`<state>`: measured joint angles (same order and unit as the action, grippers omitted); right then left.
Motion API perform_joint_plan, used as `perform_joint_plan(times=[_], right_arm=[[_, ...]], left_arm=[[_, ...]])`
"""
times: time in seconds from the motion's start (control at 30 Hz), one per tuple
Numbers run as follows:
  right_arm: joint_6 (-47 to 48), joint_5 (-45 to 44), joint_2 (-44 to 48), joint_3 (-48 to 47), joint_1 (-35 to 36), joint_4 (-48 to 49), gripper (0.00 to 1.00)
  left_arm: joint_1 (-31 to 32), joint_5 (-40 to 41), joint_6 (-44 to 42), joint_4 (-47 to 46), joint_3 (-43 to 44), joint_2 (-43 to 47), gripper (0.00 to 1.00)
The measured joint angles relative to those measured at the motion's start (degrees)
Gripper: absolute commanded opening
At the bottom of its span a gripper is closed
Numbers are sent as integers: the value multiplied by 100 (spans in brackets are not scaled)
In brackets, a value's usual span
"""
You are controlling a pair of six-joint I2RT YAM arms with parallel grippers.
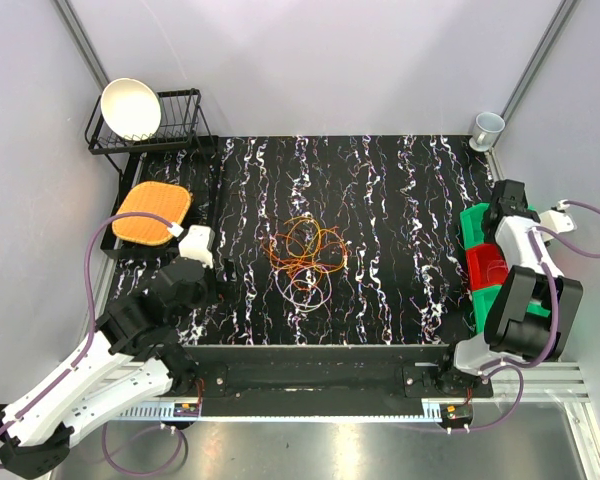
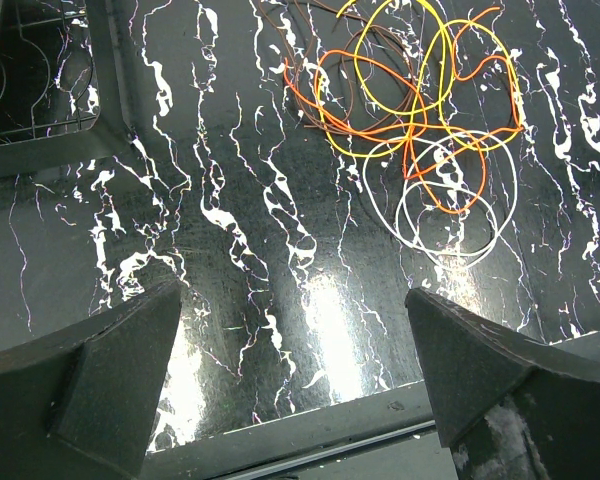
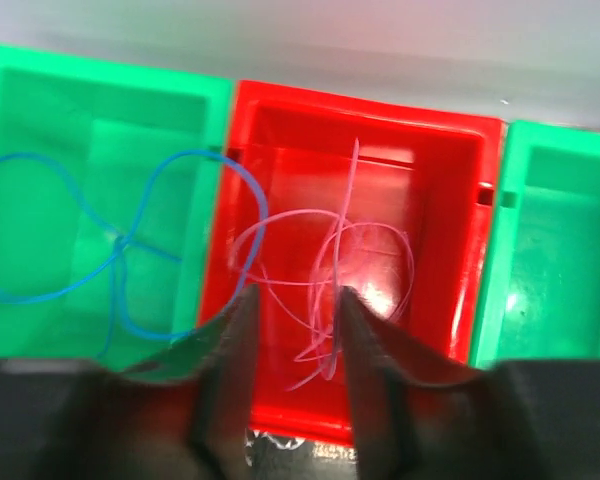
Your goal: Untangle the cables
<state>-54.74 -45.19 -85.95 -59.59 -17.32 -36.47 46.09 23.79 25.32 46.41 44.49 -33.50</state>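
The cable tangle (image 1: 305,255) lies mid-bench, ahead and to the right of the left gripper (image 2: 292,300), which is the nearer one and has its jaws spread wide. The right gripper (image 3: 297,300), jaws slightly apart, hangs over the red bin (image 3: 360,115) at the right edge, where a pale purple cable (image 3: 356,180) lies. The left wrist view cuts off the tangle's far side, and the crossings are hard to read.

Left arm (image 1: 90,370) runs low from the bottom-left corner of the top view, reaching up and right. Left gripper (image 2: 292,300) has its jaws spread wide, nothing between them. Right arm (image 1: 525,300) is folded tight against the right edge. Right gripper (image 3: 292,330) points down, jaws drawn close with a narrow gap left.
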Motion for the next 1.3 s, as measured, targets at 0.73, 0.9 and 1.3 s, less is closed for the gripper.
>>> perform_joint_plan(times=[0.73,0.9,1.3], right_arm=[[1615,2658,1392,-870,1314,732,88],[1882,3189,1141,-1342,2162,885,99],[2170,4037,1084,-1349,3040,874,100]], left_arm=[[11,90,439,-219,-50,-308,99],[11,-57,769,-955,-367,-811,99],[13,-459,841,-2811,-354,-3512,93]])
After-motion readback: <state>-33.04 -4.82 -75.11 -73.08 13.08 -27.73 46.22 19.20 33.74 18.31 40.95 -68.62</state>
